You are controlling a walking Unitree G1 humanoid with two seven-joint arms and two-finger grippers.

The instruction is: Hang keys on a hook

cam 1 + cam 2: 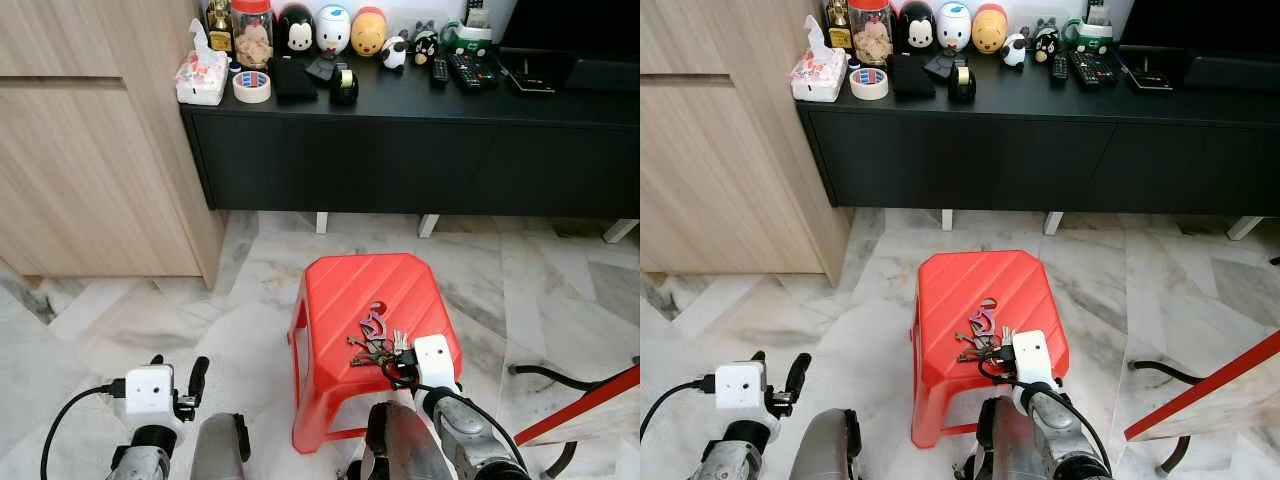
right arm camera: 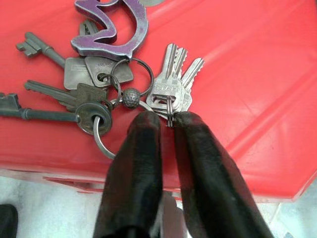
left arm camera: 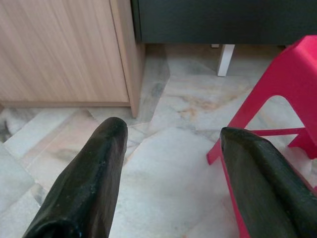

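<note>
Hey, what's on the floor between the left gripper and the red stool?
Nothing: bare marble floor separates the open left gripper from the stool in the left eye view. The left wrist view shows the same stretch bare. The keys lie on the stool.

Red plastic stool [image 1: 350, 300] on marble floor [image 1: 150, 320], in front of long black cabinet [image 1: 400, 150]. Pale wooden cupboard [image 1: 80, 150] beside cabinet. On cabinet top: tissue pack [image 1: 201, 72], roll of tape [image 1: 252, 86], jar [image 1: 252, 30], black wallet [image 1: 292, 78], three round figurines [image 1: 333, 28], remote controls [image 1: 455, 70]. Red bar [image 1: 580, 405] and curved black furniture legs low beside stool.
</note>
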